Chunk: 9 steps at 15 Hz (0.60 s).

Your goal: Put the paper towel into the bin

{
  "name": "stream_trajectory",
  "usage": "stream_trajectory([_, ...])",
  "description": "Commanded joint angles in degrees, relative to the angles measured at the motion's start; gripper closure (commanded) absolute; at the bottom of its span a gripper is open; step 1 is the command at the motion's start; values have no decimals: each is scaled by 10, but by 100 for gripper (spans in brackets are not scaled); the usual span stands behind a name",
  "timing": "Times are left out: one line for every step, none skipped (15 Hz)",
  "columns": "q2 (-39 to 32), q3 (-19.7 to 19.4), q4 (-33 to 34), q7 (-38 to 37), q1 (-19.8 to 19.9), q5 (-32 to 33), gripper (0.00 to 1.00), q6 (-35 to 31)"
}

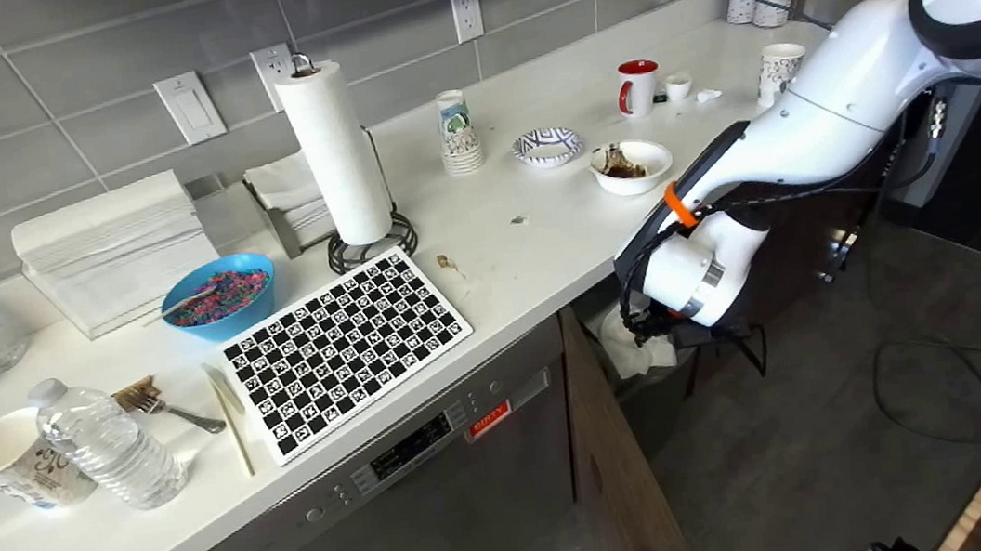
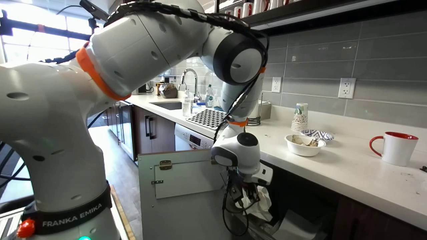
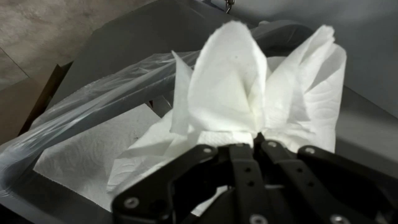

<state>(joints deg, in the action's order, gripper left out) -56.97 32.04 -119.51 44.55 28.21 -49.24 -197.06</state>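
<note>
Paper towel [image 1: 623, 345] by arm [image 1: 796, 135], below counter [image 1: 516, 258].

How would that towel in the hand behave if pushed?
The towel is probably floppy: its thin edges flare loosely. Being crumpled paper, it's likely light for its size. Pinched by the hand, it probably won't roll.

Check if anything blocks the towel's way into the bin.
Nothing visible does: the tool grips the towel above the open bin, though the towel hides part of the bin in the wrist view.
</note>
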Motion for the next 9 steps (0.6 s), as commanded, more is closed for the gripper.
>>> stream_trajectory([-55,27,27,5,25,44,99,-47])
stream_trajectory([-64,29,31,3,27,54,99,-55])
stream_trajectory([-72,31,34,1,29,64,99,-62])
stream_trajectory([-80,34,37,0,32,73,99,-69])
stream_trajectory([-87,35,40,-1,34,81,99,-75])
stream_trajectory([-94,37,43,-2,36,90,99,-82])
stream_trajectory([-99,36,46,-3,36,95,99,-88])
stream_trajectory([-106,38,49,-6,39,103,99,-99])
stream_trajectory([-112,42,51,-9,43,112,99,-107])
